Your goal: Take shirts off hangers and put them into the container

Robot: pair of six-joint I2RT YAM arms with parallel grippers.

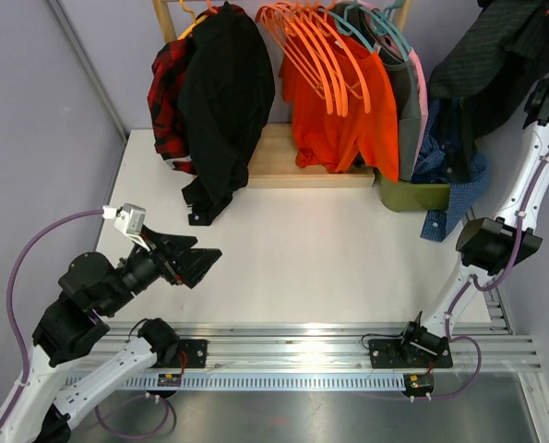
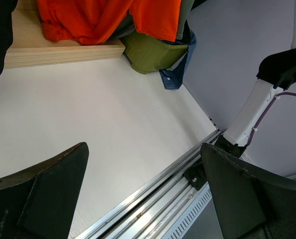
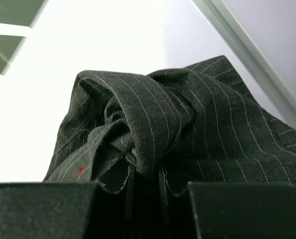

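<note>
Right gripper (image 3: 144,199): clamped on the bunched charcoal pinstriped shirt (image 3: 197,114), which is held aloft at far right.
Left gripper (image 1: 196,264): jaws wide apart, well above the table (image 1: 329,258).
Container (image 1: 412,196): beside the wooden rack base (image 1: 279,157), with the blue checked shirt (image 1: 454,180) draped over its rim.

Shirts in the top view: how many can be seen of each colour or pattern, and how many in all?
Red-black plaid shirt: 1
Black shirt: 1
Orange tee: 1
Grey shirt, mostly hidden behind the orange one: 1
Blue checked shirt: 1
Dark pinstriped shirt: 1
Total: 6
</note>
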